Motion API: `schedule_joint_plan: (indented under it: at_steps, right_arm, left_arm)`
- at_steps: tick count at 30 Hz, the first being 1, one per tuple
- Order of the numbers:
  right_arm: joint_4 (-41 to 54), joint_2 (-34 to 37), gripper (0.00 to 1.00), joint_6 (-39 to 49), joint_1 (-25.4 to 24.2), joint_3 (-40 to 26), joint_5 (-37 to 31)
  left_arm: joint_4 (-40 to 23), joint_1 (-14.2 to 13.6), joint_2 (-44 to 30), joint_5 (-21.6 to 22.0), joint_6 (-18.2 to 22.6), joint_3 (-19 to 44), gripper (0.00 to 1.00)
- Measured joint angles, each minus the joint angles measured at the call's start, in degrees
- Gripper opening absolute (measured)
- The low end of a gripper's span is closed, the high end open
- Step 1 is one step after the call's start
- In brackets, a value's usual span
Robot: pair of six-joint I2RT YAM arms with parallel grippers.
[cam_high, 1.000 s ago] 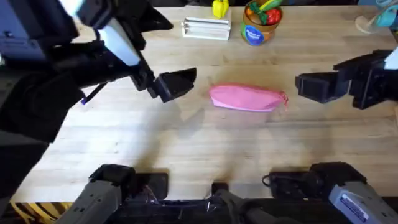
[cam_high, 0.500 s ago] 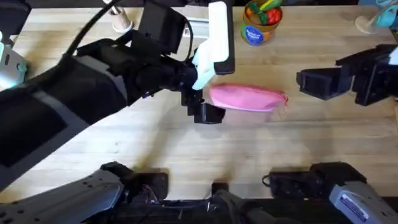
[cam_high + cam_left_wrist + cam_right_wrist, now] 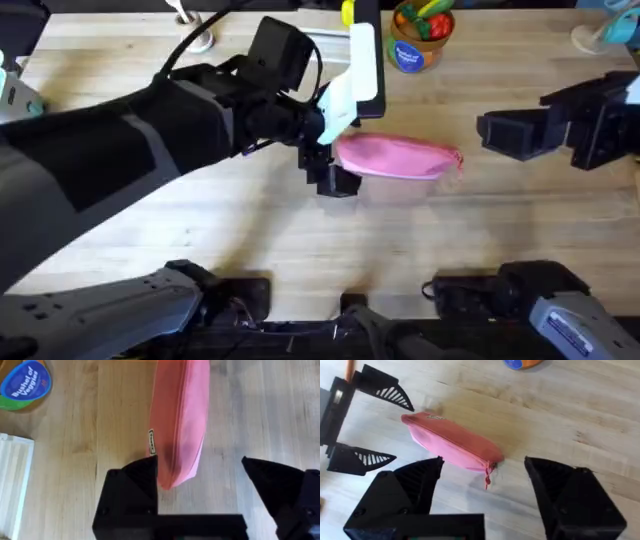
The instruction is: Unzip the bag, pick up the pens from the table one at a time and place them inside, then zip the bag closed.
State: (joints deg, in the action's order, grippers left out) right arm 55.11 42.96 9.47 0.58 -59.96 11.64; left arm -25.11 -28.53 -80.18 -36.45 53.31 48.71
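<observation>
Left pincer point(image 3: 200, 477) spread wide around the bag point(image 3: 181, 420) end, right pincer point(image 3: 482, 472) wide near the zipper pull point(image 3: 487, 479); pin first, then tug.

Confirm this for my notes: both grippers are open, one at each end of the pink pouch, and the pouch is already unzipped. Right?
Not quite. The pink pouch is zipped shut: the right wrist view shows its top edge closed, with the zipper pull hanging at the end nearest the right gripper. The rest holds: the left gripper and the right gripper are open, one at each end.
</observation>
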Motion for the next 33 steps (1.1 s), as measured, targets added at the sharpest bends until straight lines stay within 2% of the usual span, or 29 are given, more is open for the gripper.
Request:
schedule_joint_plan:
  at_steps: [8, 14, 21, 27, 28, 31, 33]
  right_arm:
    - [0.2, 0.0, 0.993, 0.0, 0.0, 0.0, 0.0]
    - [0.2, 0.0, 0.993, 0.0, 0.0, 0.0, 0.0]
    - [0.2, 0.0, 0.993, 0.0, 0.0, 0.0, 0.0]
    - [0.2, 0.0, 0.993, 0.0, 0.0, 0.0, 0.0]
    - [0.2, 0.0, 0.993, 0.0, 0.0, 0.0, 0.0]
    - [0.2, 0.0, 0.993, 0.0, 0.0, 0.0, 0.0]
    - [0.2, 0.0, 0.993, 0.0, 0.0, 0.0, 0.0]
  left_arm:
    - [1.1, 0.0, 0.0, -0.7, 0.1, 0.0, 0.993]
    - [1.3, 0.0, 0.0, 1.6, 0.2, 0.0, 0.993]
    - [5.3, 0.0, -1.6, 1.9, 0.3, 0.1, 0.992]
    - [5.2, 0.0, -4.3, 1.5, -1.9, 0.1, 0.991]
    - [5.2, 0.1, -4.7, 1.1, -2.8, 0.1, 0.937]
    - [5.2, 0.4, -4.7, 0.5, -3.3, 0.1, 0.610]
    - [5.1, 0.5, -4.7, 0.4, -3.4, 0.1, 0.331]
